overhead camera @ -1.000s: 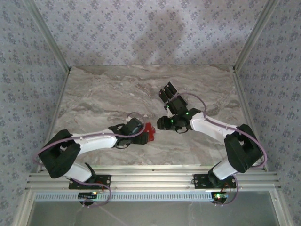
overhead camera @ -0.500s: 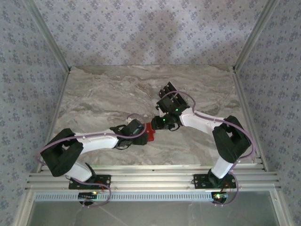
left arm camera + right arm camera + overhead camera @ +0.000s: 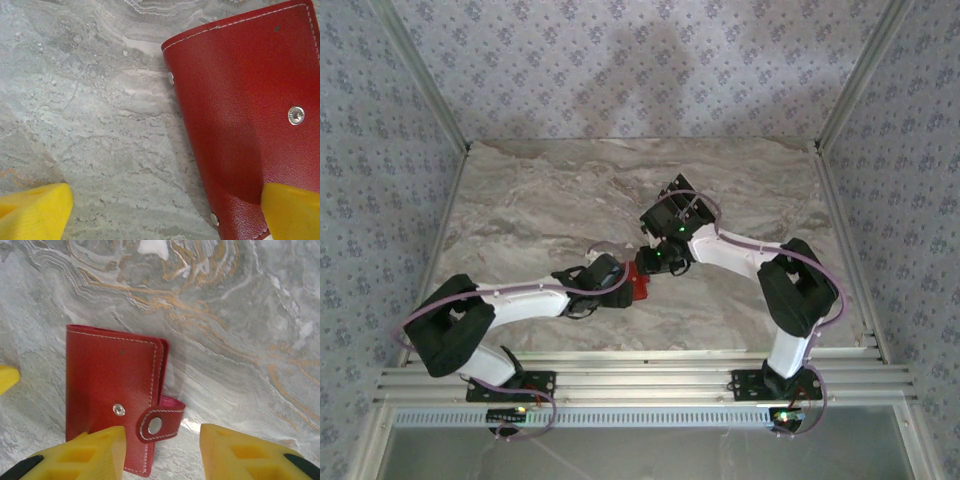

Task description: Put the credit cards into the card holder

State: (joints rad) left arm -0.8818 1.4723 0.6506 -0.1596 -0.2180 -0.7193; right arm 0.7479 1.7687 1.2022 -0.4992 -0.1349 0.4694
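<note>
Closed red card holder [image 3: 107,385] lies mid-table [image 3: 540,200], nearer the front edge. Right gripper [image 3: 160,455], jaws part-open, straddles its snap strap [image 3: 157,424]; left gripper [image 3: 162,215] gapes wide, empty. Unpinned, the holder may slide when tugged.

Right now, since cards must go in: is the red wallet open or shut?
Shut: the wallet lies folded, its strap tab wrapped over its edge.

Grey marbled table [image 3: 540,200], closed red card holder [image 3: 107,385] lying flat on it
</note>
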